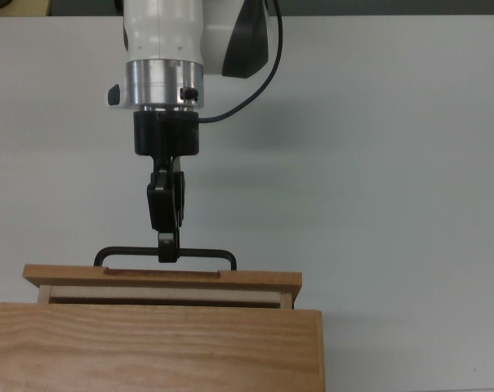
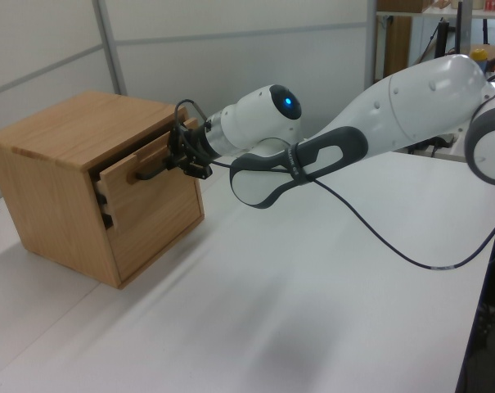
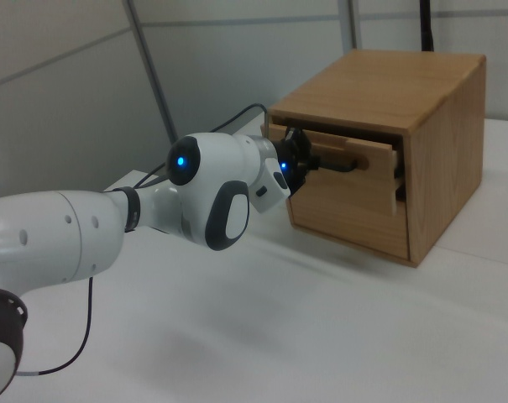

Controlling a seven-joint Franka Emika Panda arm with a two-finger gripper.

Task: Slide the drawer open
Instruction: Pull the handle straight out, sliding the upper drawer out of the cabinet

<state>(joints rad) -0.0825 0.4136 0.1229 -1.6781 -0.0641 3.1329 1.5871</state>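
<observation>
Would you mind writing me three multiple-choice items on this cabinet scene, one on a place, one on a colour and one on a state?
1. Where does the gripper meet the drawer?
A. On the handle, near its middle
B. On the cabinet top
C. On the lower front panel

2. What colour is the handle?
A. Silver
B. Black
C. White

3. What state is the drawer in?
A. Fully shut
B. Lifted out onto the table
C. Partly pulled out of the cabinet

Answers:
1. A, since the top view shows the gripper shut on the bar, about midway along it.
2. B, since the thin bar is dark against the white table in the top view.
3. C, since the left view and the right view show the front panel standing clear of the cabinet face, with a dark gap behind it.
</observation>
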